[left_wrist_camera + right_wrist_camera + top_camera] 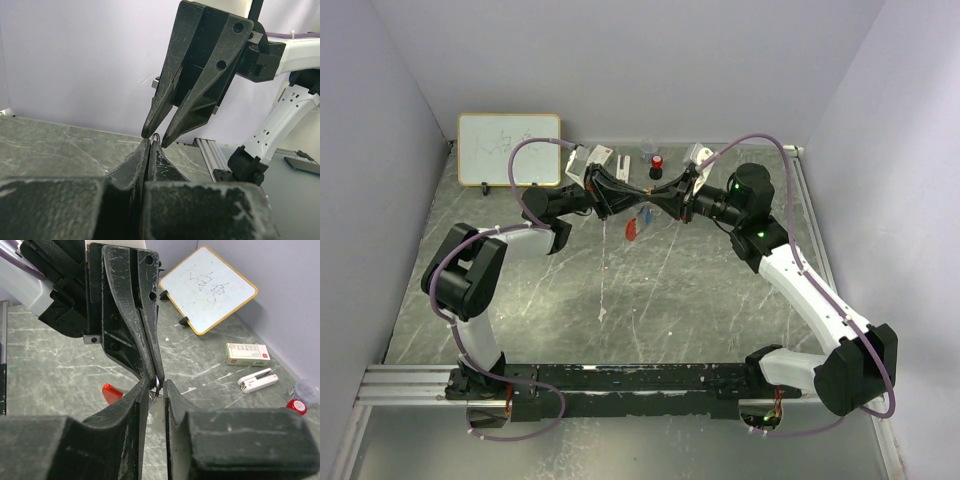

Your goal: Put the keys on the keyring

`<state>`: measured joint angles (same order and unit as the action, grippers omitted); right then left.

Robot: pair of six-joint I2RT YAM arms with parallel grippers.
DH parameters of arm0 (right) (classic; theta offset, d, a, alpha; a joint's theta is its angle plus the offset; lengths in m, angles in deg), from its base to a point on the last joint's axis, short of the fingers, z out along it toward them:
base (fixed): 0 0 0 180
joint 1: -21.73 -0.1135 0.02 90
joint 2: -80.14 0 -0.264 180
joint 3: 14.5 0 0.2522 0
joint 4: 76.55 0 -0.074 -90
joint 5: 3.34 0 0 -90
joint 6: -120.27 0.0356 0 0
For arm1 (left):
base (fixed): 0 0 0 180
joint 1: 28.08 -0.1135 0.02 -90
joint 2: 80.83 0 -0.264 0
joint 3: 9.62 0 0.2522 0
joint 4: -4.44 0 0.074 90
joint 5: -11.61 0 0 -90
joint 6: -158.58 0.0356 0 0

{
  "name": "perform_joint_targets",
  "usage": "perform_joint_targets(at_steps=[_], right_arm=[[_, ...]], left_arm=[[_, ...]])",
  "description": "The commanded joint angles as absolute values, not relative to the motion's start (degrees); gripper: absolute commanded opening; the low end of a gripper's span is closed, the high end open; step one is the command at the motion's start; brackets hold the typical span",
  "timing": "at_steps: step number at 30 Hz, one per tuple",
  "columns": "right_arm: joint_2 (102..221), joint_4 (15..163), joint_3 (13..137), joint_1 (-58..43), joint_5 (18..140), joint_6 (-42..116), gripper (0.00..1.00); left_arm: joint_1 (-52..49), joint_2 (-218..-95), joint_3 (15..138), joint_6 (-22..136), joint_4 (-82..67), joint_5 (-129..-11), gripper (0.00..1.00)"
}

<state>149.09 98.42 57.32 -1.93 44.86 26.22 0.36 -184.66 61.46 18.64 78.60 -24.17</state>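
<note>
Black mounting rail [620, 378] — near edge, carrying both arm bases.
Table [650, 310]: grey-green marbled top with white scuffs. Pale lilac walls [620, 60] stand on three sides.
Back left: whiteboard [508, 149], orange-framed, propped up by the wall.
Back centre: white box [247, 354] and red-and-black cylinder [657, 165].
Left gripper [149, 146]: fingers pressed together, pinching the keyring [157, 381] loop at their tips above mid-table. Its red tag [632, 228] hangs below.
Right gripper [154, 139]: jaws a narrow slit apart, straddling the loop — contact unclear.
Of the keys [647, 214], only a blue speck shows beside the tag.
</note>
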Motion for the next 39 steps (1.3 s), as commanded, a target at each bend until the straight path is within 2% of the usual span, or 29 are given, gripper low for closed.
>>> perform_joint_targets(at_steps=[1, 5, 17, 22, 35, 37, 39], right_arm=[[148.4, 99.2, 56.9, -1.7, 44.7, 26.5, 0.2], [147.9, 98.9, 57.0, -1.7, 45.0, 26.3, 0.22], [147.2, 98.7, 54.9, -1.7, 45.4, 26.1, 0.22], [147.6, 98.4, 55.5, -1.8, 45.3, 25.8, 0.17], [148.4, 99.3, 55.8, -1.7, 44.9, 26.2, 0.14], [148.5, 99.3, 55.9, -1.7, 44.8, 26.1, 0.11], [148.6, 99.2, 56.0, -1.7, 44.8, 26.0, 0.04]], left_arm=[[0.8, -185.1, 63.5, 18.7, 94.4, -23.8, 0.07], [0.8, -185.0, 63.8, 18.7, 94.4, -23.9, 0.07], [0.8, -184.8, 64.2, 18.5, 94.4, -23.7, 0.07], [0.8, -184.8, 63.8, 18.5, 94.5, -23.5, 0.07], [1.1, -184.7, 62.2, 18.7, 94.5, -23.1, 0.07], [1.2, -184.7, 62.0, 18.8, 94.5, -23.1, 0.07], [1.3, -184.9, 62.0, 18.8, 94.4, -22.9, 0.07]])
